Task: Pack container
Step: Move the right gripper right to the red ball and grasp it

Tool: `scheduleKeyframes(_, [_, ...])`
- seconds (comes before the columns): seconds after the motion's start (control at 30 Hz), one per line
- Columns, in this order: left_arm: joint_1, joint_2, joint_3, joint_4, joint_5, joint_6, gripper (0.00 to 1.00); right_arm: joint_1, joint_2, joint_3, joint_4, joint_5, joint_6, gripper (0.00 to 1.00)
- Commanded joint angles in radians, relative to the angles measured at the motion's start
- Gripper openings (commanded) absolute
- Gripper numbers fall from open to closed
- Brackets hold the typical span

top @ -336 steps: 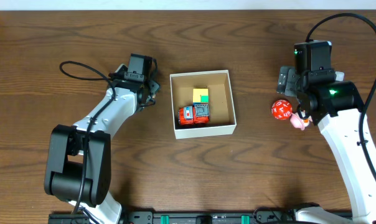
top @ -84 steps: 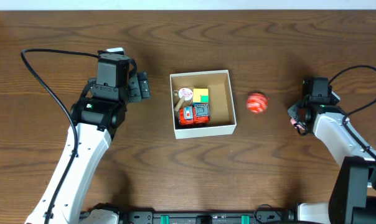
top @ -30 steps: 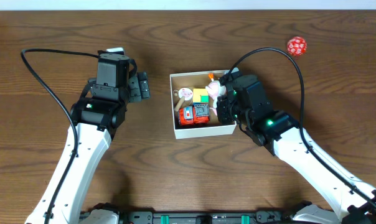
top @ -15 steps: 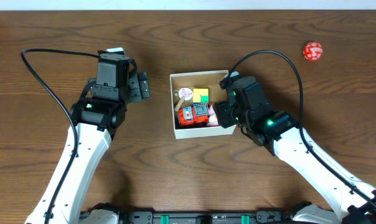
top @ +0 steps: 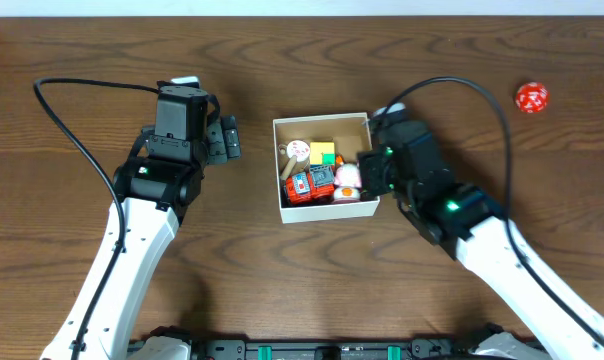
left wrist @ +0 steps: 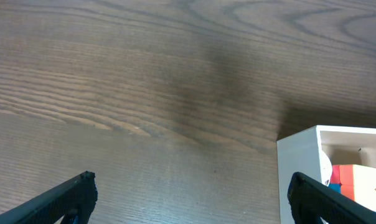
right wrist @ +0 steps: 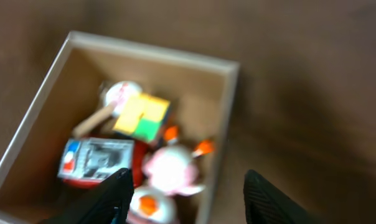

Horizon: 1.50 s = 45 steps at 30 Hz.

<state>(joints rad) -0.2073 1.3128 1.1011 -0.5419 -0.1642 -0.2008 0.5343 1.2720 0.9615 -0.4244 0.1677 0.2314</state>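
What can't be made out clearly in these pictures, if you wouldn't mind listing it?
1. Right wrist view: blur smears the pink toy inside the container, so its details are unreadable.
2. Overhead: the right gripper covers part of the container's right wall.
3. Left wrist view: the frame edge cuts off all but one container corner.
4. Overhead: the red ball is too small for its markings to be read.

both arms (top: 132, 235) have white shells, black joints and wrist housings, looping black cables (top: 92, 84) and tiny green lights (top: 447, 207).
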Motion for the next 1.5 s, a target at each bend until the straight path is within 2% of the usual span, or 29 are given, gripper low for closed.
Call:
scheduleKeyframes(0.0, [0.004,-0.006,0.003,0.0,-0.012,0.021,0.98,-0.011,-0.082,0.051,-0.059,0.28,0.066,0.61])
scheduleKeyframes(0.13, [0.004,-0.006,0.003,0.0,-0.012,0.021,0.98,-0.077,-0.151,0.06,-0.132,0.431,0.113,0.69])
scheduleKeyframes(0.27, [0.004,-0.006,0.003,0.0,-0.012,0.021,0.98,-0.192,-0.169,0.06,-0.173,0.435,0.113,0.74])
scheduleKeyframes(0.47, [0.004,-0.006,0.003,0.0,-0.012,0.021,0.98,-0.42,-0.154,0.06,-0.187,0.35,0.124,0.74])
scheduleKeyframes(0.6, [0.004,-0.006,0.002,0.0,-0.013,0.021,0.98,-0.536,-0.12,0.06,-0.125,0.247,0.109,0.74])
scheduleKeyframes(0.73, [0.004,-0.006,0.003,0.0,-0.012,0.021,0.98,-0.593,-0.053,0.06,-0.047,0.217,0.073,0.75])
scheduleKeyframes(1.1, [0.004,-0.006,0.003,0.0,-0.012,0.021,0.98,-0.733,0.212,0.06,0.149,0.145,0.066,0.93])
scheduleKeyframes(1.3, [0.004,-0.006,0.003,0.0,-0.012,0.021,0.98,-0.798,0.323,0.06,0.215,0.13,0.029,0.94])
scheduleKeyframes(1.47, [0.004,-0.006,0.003,0.0,-0.012,0.021,0.98,-0.827,0.405,0.06,0.269,0.022,0.01,0.94])
